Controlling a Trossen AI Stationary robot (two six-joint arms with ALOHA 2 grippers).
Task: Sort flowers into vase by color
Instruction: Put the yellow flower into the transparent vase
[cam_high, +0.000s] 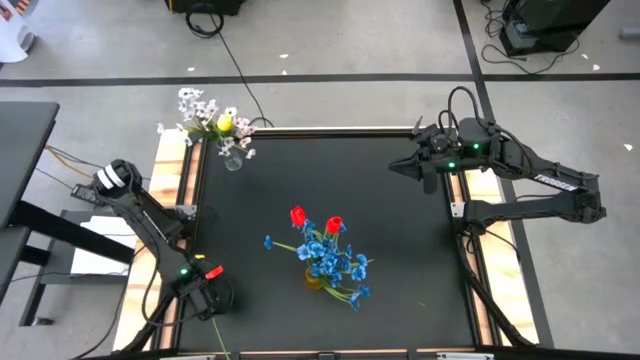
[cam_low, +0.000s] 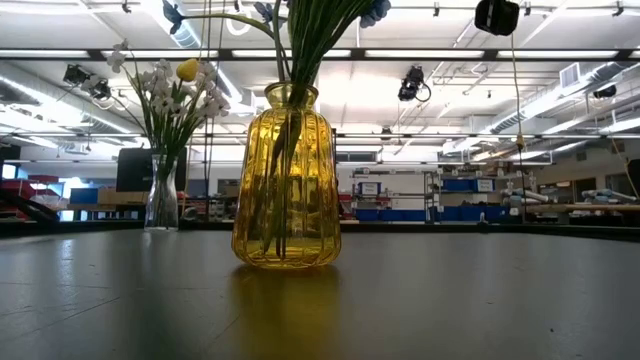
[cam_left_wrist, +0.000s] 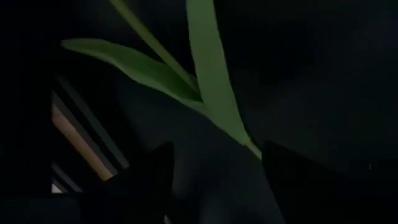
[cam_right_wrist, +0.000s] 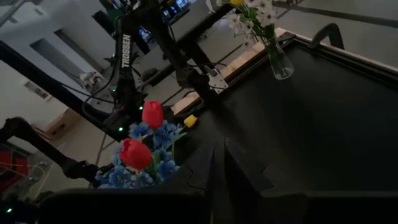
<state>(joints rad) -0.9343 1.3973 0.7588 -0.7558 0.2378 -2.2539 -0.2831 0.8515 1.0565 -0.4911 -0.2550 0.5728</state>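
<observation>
A loose tulip lies at the table's near left corner. Its head (cam_high: 212, 271) shows yellow in the right wrist view (cam_right_wrist: 190, 121), and its green stem (cam_high: 215, 335) runs toward the near edge. My left gripper (cam_high: 205, 293) hovers over it, open. Its two fingers stand on either side of the stem and leaves (cam_left_wrist: 211, 106). My right gripper (cam_high: 430, 165) waits at the far right, shut and empty (cam_right_wrist: 219, 165). A yellow glass vase (cam_low: 285, 180) at mid-table holds blue sprays and two red tulips (cam_high: 315, 222). A clear vase (cam_high: 232, 158) at the far left holds white sprays and a yellow tulip (cam_high: 225, 123).
A wooden frame (cam_high: 170, 180) borders the black table top. The black surface (cam_high: 400, 260) is bare between the yellow vase and the right arm. Cables and stands lie on the floor beyond the table.
</observation>
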